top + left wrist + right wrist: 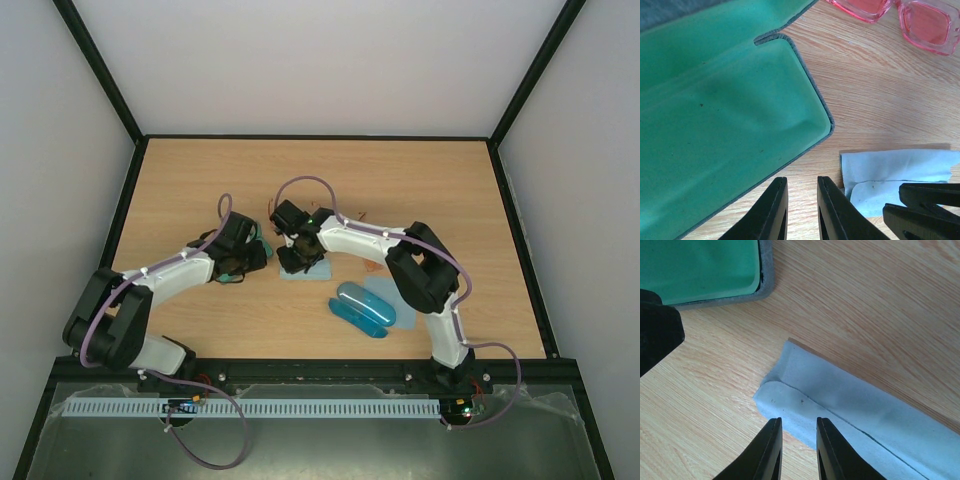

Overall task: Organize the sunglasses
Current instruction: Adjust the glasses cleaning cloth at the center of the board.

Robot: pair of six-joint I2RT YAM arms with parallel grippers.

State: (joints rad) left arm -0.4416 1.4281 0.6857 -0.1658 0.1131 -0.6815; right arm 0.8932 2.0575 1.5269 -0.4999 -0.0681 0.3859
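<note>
Wood-grain worktop (450, 180) from above, with both arms bent inward toward its middle. Left of centre, left hand (240, 262) low over an open green case (232, 278); just beside it, right hand (300, 258) down at a pale blue cloth (310, 271). Nearer the right arm's base, an open blue case (360, 308) lying aslant, touching a second cloth (388, 290). Behind the right forearm, thin orange strokes, perhaps the orange sunglasses (362, 214), too small to be sure.

From the left wrist: green lining of the case (715, 125) filling the left side. Left hand (802, 181) released, black fingers only narrowly parted, bare wood showing in the gap, just off the case's rounded corner. Beyond that corner, at the top right, red-pink sunglasses (910, 17) lying on the worktop, outside the case, apart from the cloth (895, 172) and partly cut off by the frame edge. At the lower right, the cloth's folded corner, with the right hand's black fingers (925, 205) over it.

From the right wrist: right hand (799, 421) likewise released, slim gap, nothing pinched, tips over the cloth's (850, 410) folded corner; touching it or not, cannot tell. Grey-rimmed corner of the green case (700, 265) at the top left.
</note>
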